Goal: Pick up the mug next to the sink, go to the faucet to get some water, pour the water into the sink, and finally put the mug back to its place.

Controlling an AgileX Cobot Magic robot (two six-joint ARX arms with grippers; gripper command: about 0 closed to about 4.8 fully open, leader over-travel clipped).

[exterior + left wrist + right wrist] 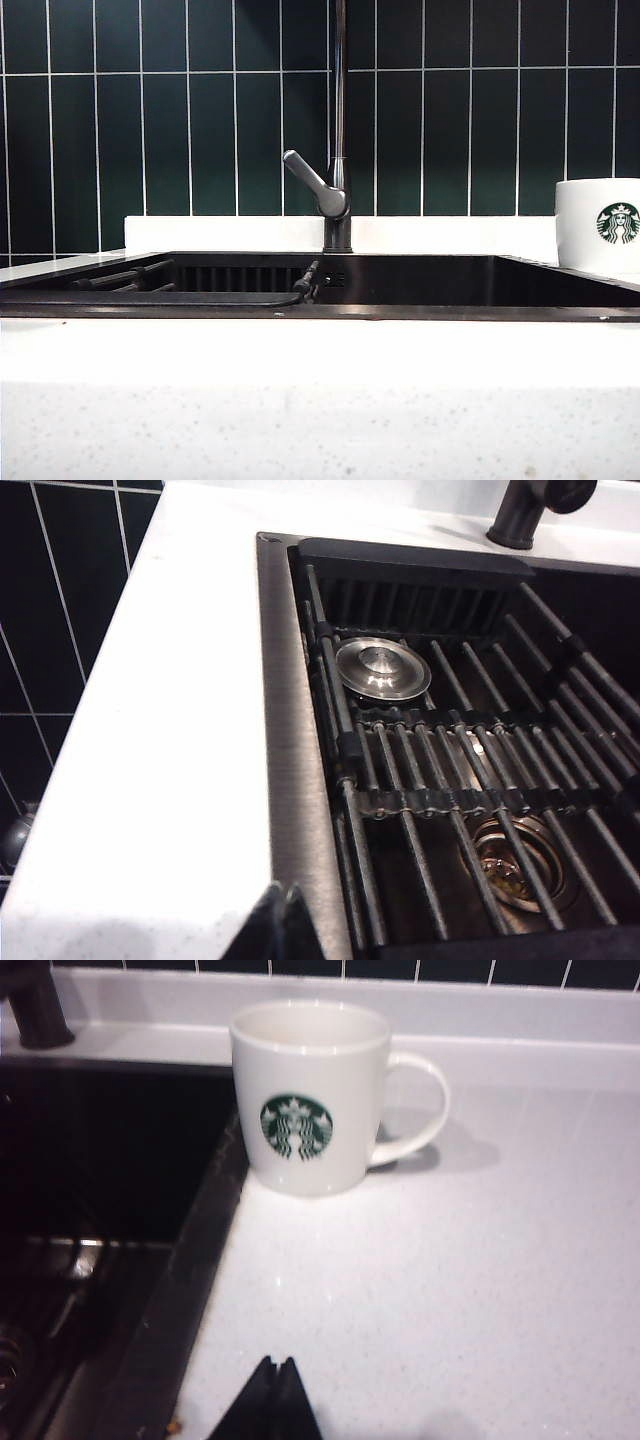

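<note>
The white mug point(312, 1100) with the green logo stands upright on the white counter, right beside the sink's dark rim point(195, 1250), its handle turned away from the basin. In the exterior view the mug point(600, 225) stands at the far right. The faucet point(338, 130) rises behind the black sink point(400, 280), its grey lever angled to the left. My right gripper point(278, 1362) is shut and empty over the counter, well short of the mug. My left gripper point(282, 888) is shut and empty over the counter at the sink's left rim point(290, 780). No water shows.
A dark roll-up rack point(450, 770) of rods lies across the sink. On it sits a round steel stopper point(382, 668), and under the rack is the drain point(515, 855). The faucet base point(520, 520) stands on the back ledge. Dark green tiles point(150, 120) cover the wall behind.
</note>
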